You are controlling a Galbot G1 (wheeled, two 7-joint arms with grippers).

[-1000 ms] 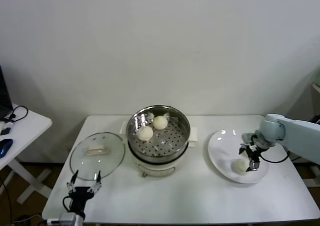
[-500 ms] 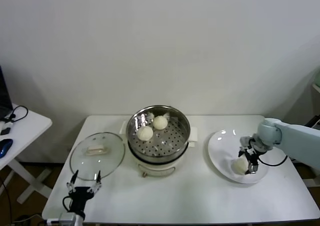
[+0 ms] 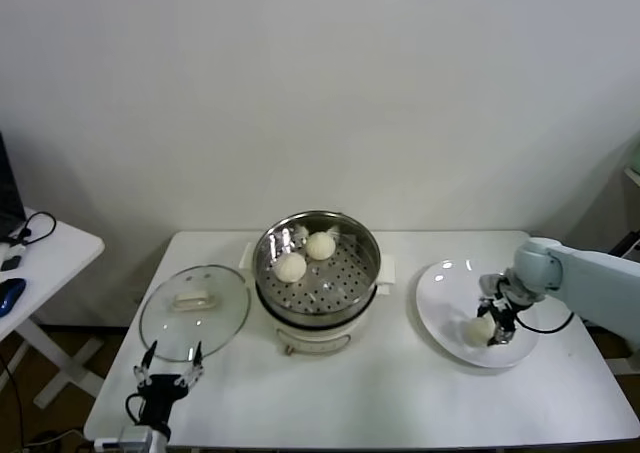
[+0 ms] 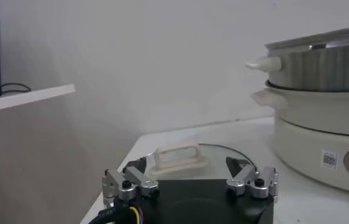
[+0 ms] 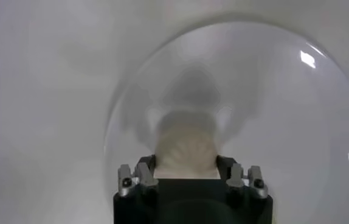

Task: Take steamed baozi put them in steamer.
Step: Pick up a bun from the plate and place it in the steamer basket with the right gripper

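The steel steamer (image 3: pixel 366 276) stands mid-table with two baozi (image 3: pixel 290 267) (image 3: pixel 320 245) on its perforated tray. On the white plate (image 3: pixel 445 308) at the right lies one more baozi (image 3: pixel 480 329). My right gripper (image 3: pixel 492 325) is down over it. In the right wrist view this baozi (image 5: pixel 186 146) fills the gap between the jaws, which press on both its sides, with the gripper (image 5: pixel 186 169) low over the plate (image 5: pixel 272 109). My left gripper (image 3: pixel 169 364) waits open near the table's front left edge.
A round glass lid (image 3: pixel 194 308) with a cream handle (image 4: pixel 180 158) lies flat, left of the steamer (image 4: pixel 320 122) and just beyond my left gripper (image 4: pixel 190 176). A second white table (image 3: pixel 40 248) with a dark mouse stands at the far left.
My right gripper has dropped a little onto the plate's baozi and its jaws have closed in on it. The left arm, the steamer and the lid have not moved.
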